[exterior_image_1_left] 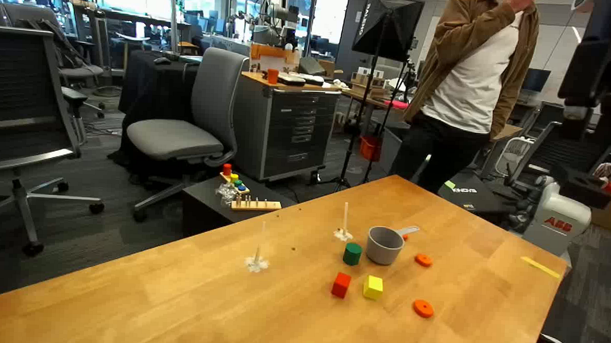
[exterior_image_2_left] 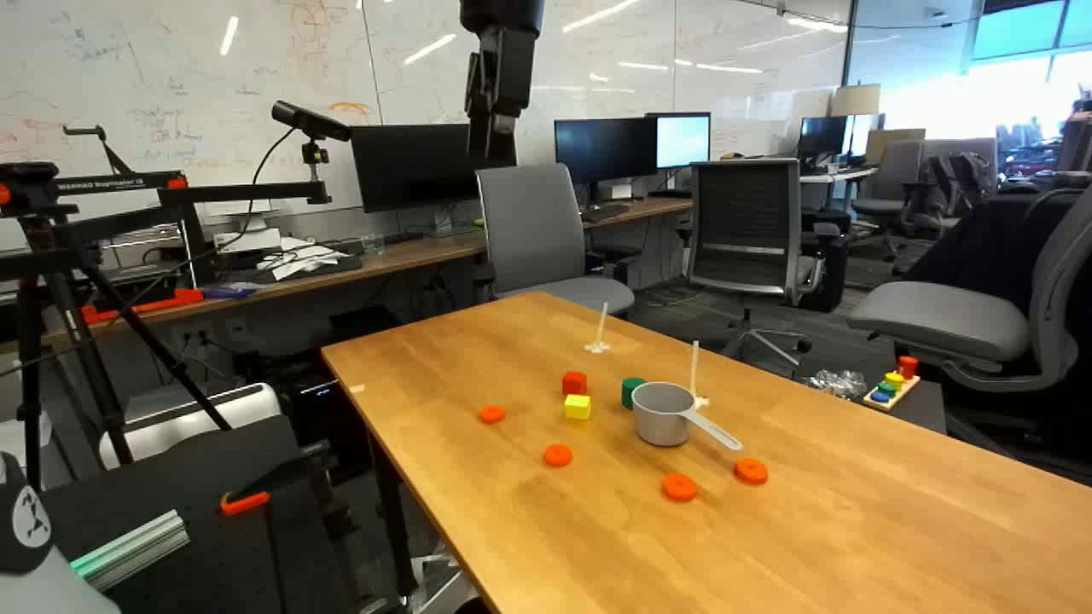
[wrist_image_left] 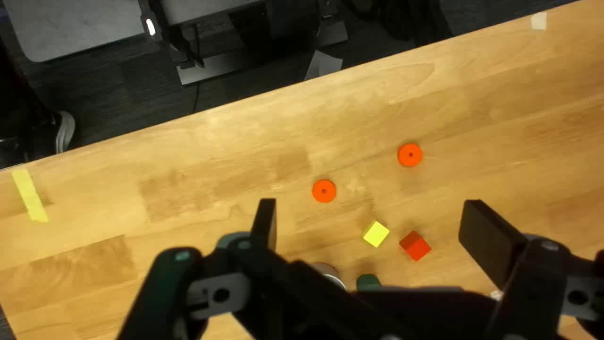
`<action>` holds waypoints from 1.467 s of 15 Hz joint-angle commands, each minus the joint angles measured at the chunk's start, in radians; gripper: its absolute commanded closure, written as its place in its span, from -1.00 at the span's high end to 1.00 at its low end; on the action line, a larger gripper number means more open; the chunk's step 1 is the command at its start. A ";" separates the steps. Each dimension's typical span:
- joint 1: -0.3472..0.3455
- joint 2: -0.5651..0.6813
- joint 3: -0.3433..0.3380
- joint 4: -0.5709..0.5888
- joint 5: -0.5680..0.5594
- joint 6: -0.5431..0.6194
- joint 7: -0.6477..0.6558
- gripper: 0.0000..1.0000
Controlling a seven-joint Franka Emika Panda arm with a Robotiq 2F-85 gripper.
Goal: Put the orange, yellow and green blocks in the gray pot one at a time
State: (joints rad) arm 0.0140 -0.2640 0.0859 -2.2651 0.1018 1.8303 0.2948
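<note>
pot [exterior_image_2_left: 659,428] on table [exterior_image_2_left: 768,546], block [exterior_image_1_left: 352,254] just beside, two more blocks [exterior_image_1_left: 373,288] near

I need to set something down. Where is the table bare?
In an exterior view, the table is bare from its left end to the leftmost peg. Another free patch lies between the yellow tape and the orange discs. It's crowded around the gray pot, with the green block, yellow block and red-orange block close by.

Close behind my hand [wrist_image_left: 368,223], my wrist view looks down at the tabletop [wrist_image_left: 212,160]; from farther off, both exterior views slant across it and share the gray pot [exterior_image_1_left: 382,251], facing a whiteboard [exterior_image_2_left: 247,94] in an exterior view, a cabinet [exterior_image_1_left: 297,132] in an exterior view
</note>
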 commanded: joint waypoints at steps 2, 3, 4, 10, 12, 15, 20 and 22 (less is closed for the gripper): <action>0.003 0.000 -0.003 0.006 -0.001 0.000 0.000 1.00; 0.003 -0.001 -0.003 0.007 -0.001 0.000 0.000 1.00; 0.003 -0.001 -0.003 0.008 -0.001 0.000 0.000 1.00; 0.003 -0.001 -0.003 0.008 -0.001 0.000 0.000 1.00; 0.003 -0.001 -0.003 0.008 -0.001 0.000 0.000 1.00; -0.008 0.045 -0.014 0.036 -0.010 0.024 -0.003 1.00; -0.008 0.277 -0.020 0.230 -0.074 0.028 0.033 1.00; 0.002 0.385 -0.024 0.332 -0.080 0.002 0.036 1.00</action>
State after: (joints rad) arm 0.0056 -0.0540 0.0648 -2.1175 0.0487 1.8762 0.2997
